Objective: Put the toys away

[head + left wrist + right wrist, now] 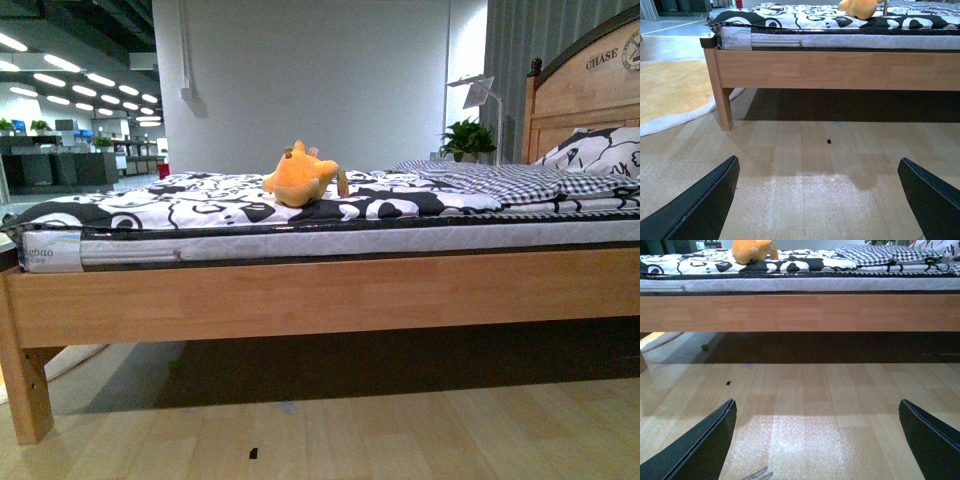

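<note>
An orange-yellow plush toy (300,177) lies on the black-and-white patterned bedspread (190,203) of a wooden bed (320,290), near the bed's middle. It also shows in the left wrist view (860,7) and in the right wrist view (751,251). My left gripper (819,200) is open and empty, low over the wooden floor, well short of the bed. My right gripper (817,440) is open and empty too, also low over the floor. Neither arm shows in the front view.
A checked blanket (490,180) and patterned pillow (600,152) lie toward the headboard (585,95) at the right. A yellow rug (670,90) lies on the floor by the bed's foot post (722,95). A small dark speck (829,141) lies on the floor. A plant (468,140) and lamp (480,95) stand behind.
</note>
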You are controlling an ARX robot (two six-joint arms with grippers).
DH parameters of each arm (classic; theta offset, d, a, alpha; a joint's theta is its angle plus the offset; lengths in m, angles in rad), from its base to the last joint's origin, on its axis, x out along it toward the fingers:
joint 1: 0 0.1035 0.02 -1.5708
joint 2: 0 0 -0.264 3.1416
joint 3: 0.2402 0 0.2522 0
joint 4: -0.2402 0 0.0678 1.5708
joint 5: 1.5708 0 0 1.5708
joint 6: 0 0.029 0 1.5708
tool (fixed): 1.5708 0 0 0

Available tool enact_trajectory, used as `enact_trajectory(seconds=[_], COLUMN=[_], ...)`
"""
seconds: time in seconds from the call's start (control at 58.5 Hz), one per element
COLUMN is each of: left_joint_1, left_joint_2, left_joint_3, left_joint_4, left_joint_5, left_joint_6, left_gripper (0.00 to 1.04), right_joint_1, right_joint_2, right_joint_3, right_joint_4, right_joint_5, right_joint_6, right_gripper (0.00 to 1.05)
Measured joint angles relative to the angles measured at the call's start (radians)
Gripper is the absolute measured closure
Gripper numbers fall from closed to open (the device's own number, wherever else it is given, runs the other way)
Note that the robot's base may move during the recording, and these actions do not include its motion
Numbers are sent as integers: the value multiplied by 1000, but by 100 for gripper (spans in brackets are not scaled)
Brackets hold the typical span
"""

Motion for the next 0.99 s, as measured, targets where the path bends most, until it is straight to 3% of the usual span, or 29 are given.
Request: enact_trajectory(seconds=[0.991], left_joint_1=[0], left_joint_2=[0], left_joint_3=[0], left_joint_4=[0], left_joint_5=[0], left_joint_6=[0], left_gripper=[6], right_joint_1=[0], right_joint_2=[0], right_joint_3=[0], right_joint_4=[0], right_joint_5=[2], right_joint_6=[0], right_gripper=[6])
